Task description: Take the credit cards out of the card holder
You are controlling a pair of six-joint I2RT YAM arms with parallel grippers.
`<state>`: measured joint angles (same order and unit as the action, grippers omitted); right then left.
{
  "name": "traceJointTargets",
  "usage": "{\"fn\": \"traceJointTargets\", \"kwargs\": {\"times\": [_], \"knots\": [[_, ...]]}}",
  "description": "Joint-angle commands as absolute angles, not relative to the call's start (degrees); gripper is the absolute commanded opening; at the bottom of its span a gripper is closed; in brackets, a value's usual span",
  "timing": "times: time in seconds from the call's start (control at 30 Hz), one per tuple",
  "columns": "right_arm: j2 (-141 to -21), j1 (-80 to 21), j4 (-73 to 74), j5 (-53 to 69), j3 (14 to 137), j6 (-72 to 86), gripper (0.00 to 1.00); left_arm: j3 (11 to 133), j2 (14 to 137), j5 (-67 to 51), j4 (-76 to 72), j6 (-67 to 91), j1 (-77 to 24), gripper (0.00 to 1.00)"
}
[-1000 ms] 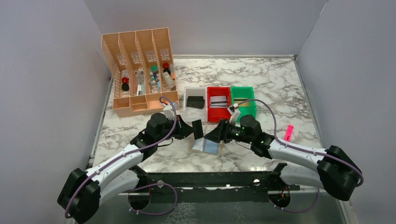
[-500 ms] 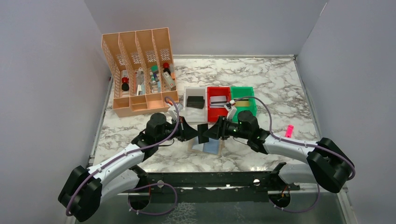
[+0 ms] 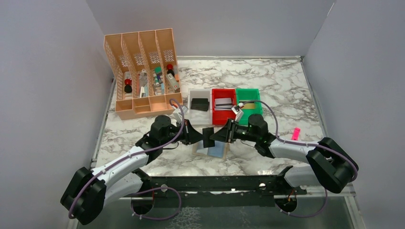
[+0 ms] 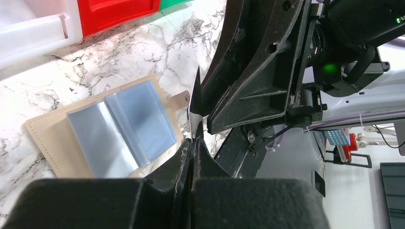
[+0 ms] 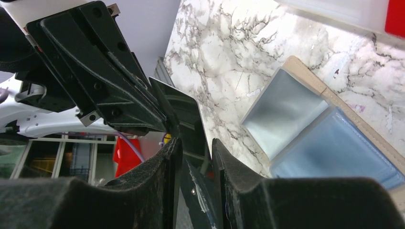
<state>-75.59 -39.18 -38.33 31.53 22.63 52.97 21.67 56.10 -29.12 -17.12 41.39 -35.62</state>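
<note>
Where jaws meet, black card — holder below, bins behind.

Bright, even overhead light; soft shadows; near fingers blurred.

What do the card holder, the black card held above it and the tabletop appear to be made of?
The card holder looks like matte tan leather or imitation, with a stitched-looking border. Its sleeves seem to be translucent glossy plastic, catching reflections. The black card is thin, rigid and shiny, probably plastic. The table has a smooth marble pattern; whether it is real stone or laminate, I can't tell.
</note>
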Motion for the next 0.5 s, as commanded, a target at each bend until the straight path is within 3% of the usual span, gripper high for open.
{"fn": "traceJointTargets", "kwargs": {"times": [0.0, 0.17, 0.33, 0.47], "knots": [[-75.42, -38.42, -46.49, 36.27, 20.75, 54.99, 0.31, 22.19, 56.57, -30.80, -19.52, 41.92, -35.26, 0.00], [-76.12, -37.87, -47.92, 35.99, 19.86, 55.92, 0.19, 22.33, 56.79, -30.54, -19.52, 42.00, -35.07, 0.00], [-75.97, -37.46, -53.39, 33.79, 16.40, 58.83, 0.15, 21.66, 56.80, -30.01, -19.51, 43.34, -34.61, 0.00], [-77.36, -37.44, -55.60, 36.58, 16.68, 59.33, 0.05, 21.41, 57.01, -29.30, -19.60, 43.85, -34.38, 0.00]]}}
